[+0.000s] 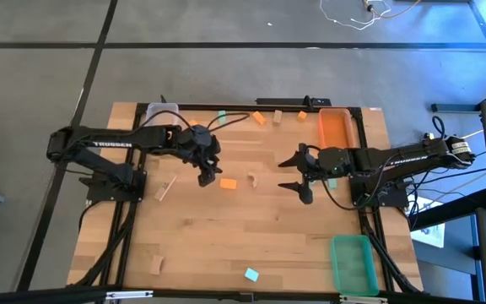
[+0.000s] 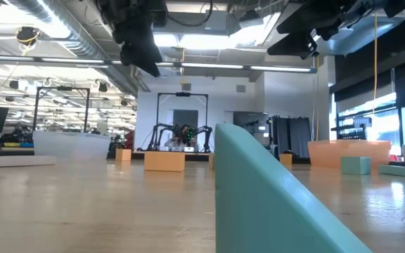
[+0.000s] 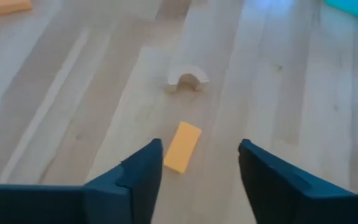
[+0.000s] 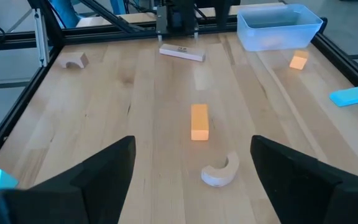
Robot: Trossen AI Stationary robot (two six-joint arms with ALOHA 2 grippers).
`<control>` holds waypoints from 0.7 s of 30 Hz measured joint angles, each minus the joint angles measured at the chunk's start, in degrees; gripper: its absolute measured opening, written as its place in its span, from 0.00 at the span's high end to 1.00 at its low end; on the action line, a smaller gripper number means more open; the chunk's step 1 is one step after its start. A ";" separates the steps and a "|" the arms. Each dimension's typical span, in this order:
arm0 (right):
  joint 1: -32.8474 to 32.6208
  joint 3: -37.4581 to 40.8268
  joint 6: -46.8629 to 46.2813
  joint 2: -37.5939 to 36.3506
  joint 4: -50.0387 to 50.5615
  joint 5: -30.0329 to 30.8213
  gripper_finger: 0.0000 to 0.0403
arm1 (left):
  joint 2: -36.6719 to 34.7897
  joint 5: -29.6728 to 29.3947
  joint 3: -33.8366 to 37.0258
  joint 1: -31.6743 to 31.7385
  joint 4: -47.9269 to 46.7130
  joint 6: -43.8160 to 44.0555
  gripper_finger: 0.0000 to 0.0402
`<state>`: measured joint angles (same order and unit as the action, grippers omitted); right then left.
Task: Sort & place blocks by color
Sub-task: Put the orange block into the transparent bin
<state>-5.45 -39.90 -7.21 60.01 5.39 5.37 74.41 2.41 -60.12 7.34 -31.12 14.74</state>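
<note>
Table [image 1: 251, 245]: light wood top inside a black frame; both arms reach in from opposite sides.
Left gripper [image 1: 207, 173]: hangs above the table near its middle, just beside the orange bar. Fingers [image 3: 143, 171] parted and released; nothing between them. In the left wrist view the bar lies on the wood between the fingertips, apart from both.
Right gripper [image 1: 298, 174]: over the table beside the orange bin, fingers [image 4: 107, 168] spread wide, grasping nothing.
Orange bar [image 1: 228, 182]: flat on the table, near centre, untouched.
Wooden arch block [image 1: 251, 180]: pale, lying on the table just beside the orange bar, on the side nearer the right gripper.
Other orange blocks [image 1: 259, 118]: three small ones near the far edge, outside any bin.
Teal blocks: one [image 1: 251, 274] near the front edge; one [image 1: 223, 116] at the far edge.
Pale wood blocks: a flat bar [image 1: 165, 189] on the left arm's side; a short one [image 1: 155, 263] near the front left corner.
Orange bin [image 1: 336, 128]: far right of the table; empty.
Green bin [image 1: 351, 263]: front right corner.
Clear bin [image 1: 160, 112]: far left corner, partly hidden by the left arm.
</note>
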 joint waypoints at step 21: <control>0.00 -0.02 0.00 0.00 -0.14 0.00 0.21 | 20.81 1.00 -0.04 -0.64 5.04 -19.78 0.30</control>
<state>-5.45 -39.92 -7.21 60.01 5.25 5.37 95.22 3.41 -60.16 6.70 -26.08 -5.04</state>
